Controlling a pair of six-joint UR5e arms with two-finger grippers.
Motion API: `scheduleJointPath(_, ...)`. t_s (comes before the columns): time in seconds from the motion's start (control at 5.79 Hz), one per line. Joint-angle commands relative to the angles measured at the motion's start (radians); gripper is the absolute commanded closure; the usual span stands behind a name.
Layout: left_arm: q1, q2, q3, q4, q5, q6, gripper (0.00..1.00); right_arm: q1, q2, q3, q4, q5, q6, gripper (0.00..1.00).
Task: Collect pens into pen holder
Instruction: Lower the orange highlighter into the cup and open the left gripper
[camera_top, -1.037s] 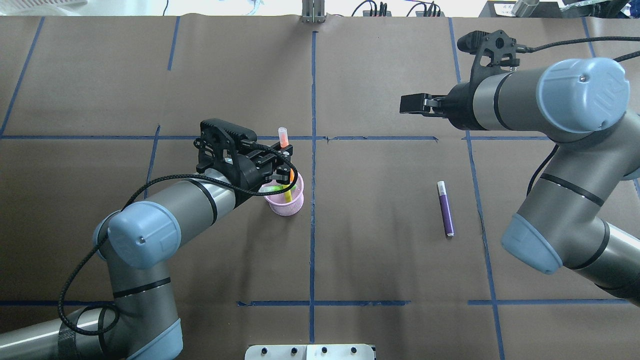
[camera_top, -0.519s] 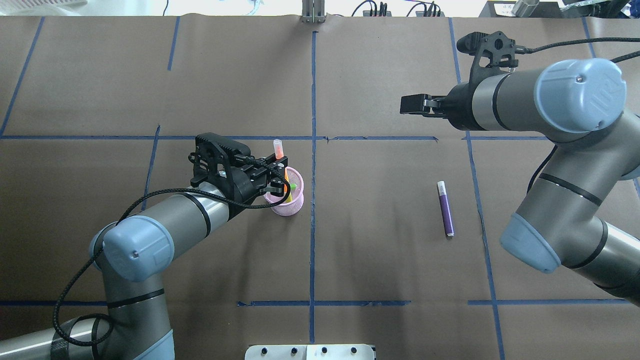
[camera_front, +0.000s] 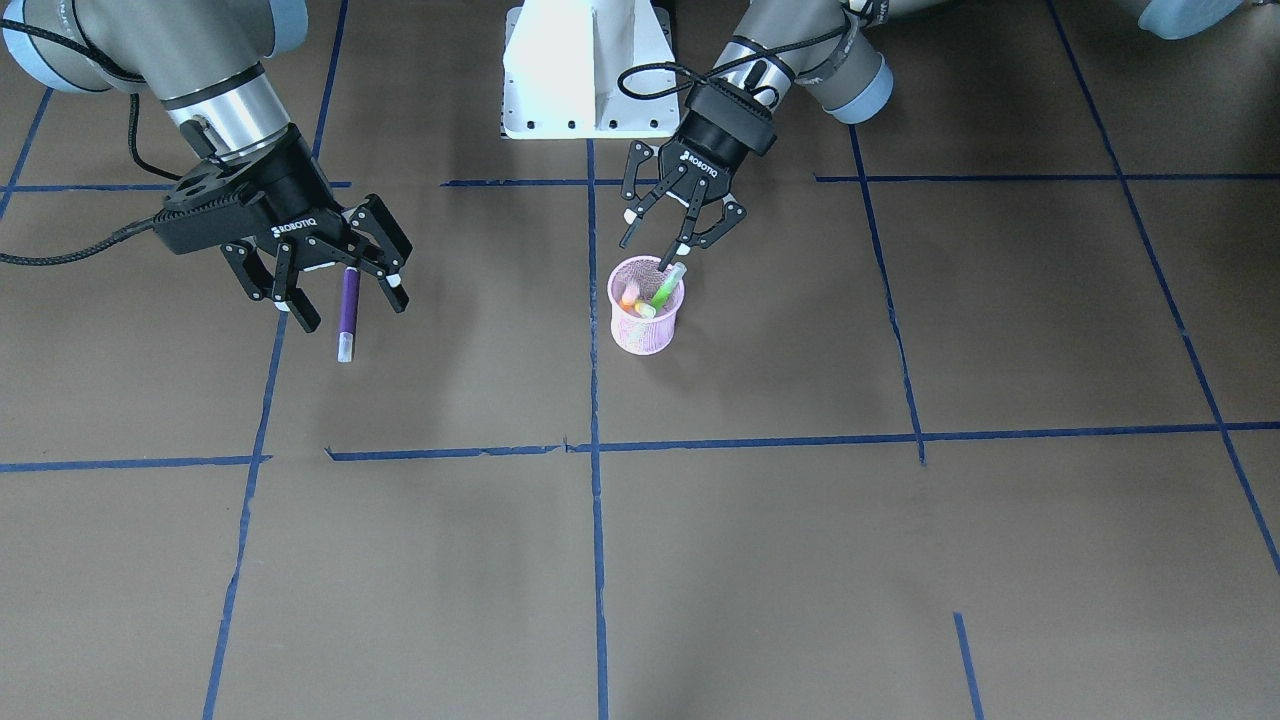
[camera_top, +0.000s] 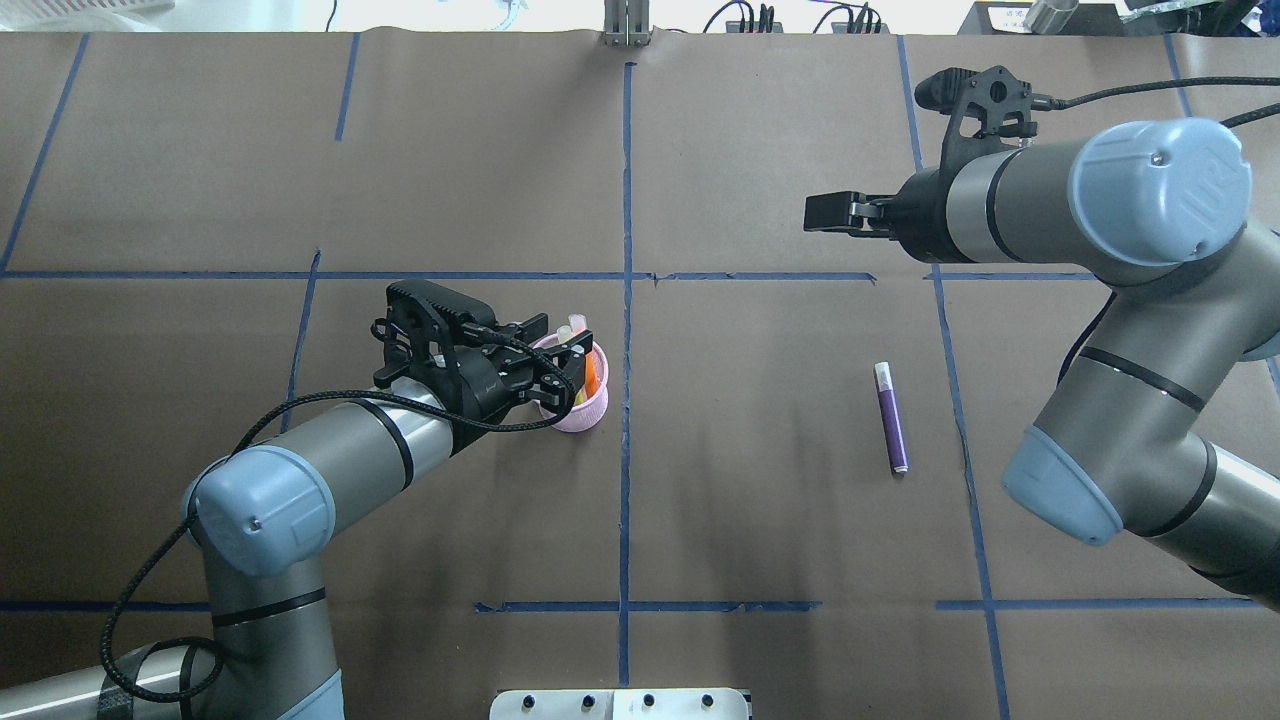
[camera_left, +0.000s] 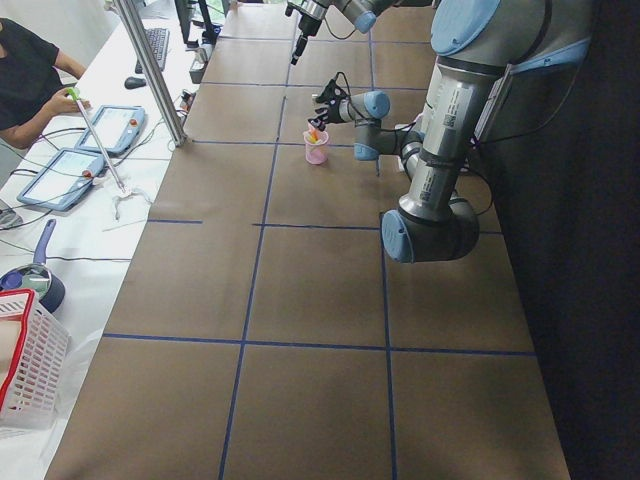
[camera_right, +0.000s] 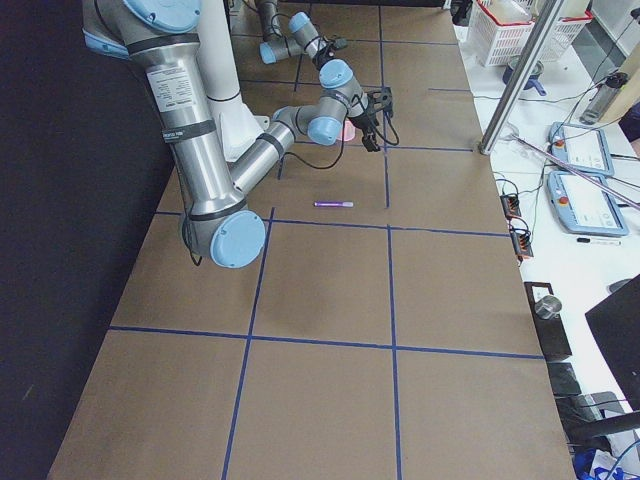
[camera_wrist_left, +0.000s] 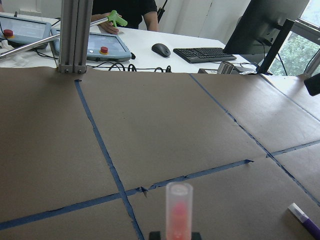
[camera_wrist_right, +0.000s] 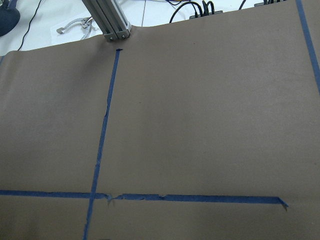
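Note:
The pink mesh pen holder (camera_front: 647, 325) stands near the table's middle and also shows in the overhead view (camera_top: 586, 412). An orange pen (camera_front: 630, 295) and a green pen (camera_front: 665, 288) stand in it. My left gripper (camera_front: 665, 240) is open and empty just above the cup's rim, with its fingers either side of the orange pen (camera_top: 591, 372). The orange pen's cap (camera_wrist_left: 178, 207) shows at the bottom middle of the left wrist view. The purple pen (camera_top: 890, 418) lies flat on the table to the right. My right gripper (camera_top: 815, 212) is open and empty, held high and away from the purple pen.
Blue tape lines (camera_top: 625, 200) cross the brown table cover. The white robot base (camera_front: 585, 70) stands at the near edge. An aluminium post (camera_top: 625, 25) stands at the far edge. Tablets (camera_right: 585, 150) and a white basket (camera_left: 25, 360) lie beyond the table ends.
My left gripper lowered the orange pen into the pink cup and opened, letting it go. The right arm and the purple pen have hardly moved.

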Motion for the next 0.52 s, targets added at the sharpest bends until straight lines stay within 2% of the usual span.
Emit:
scheduleJointPath(0.0,0.001,0.007,-0.006,-0.004,-0.001,0.001,0.26,0.000,-0.001,-0.007,-0.002,0.003,-0.001,0.00)
scheduleJointPath(0.17,-0.001,0.009,-0.051,-0.002,-0.008,0.001,0.17,0.000,-0.001,-0.028,-0.004,0.015,-0.003,0.01)
scheduleJointPath(0.35,-0.018,0.009,-0.082,0.001,-0.005,0.001,0.05,0.000,0.000,-0.090,-0.008,0.111,-0.003,0.01)
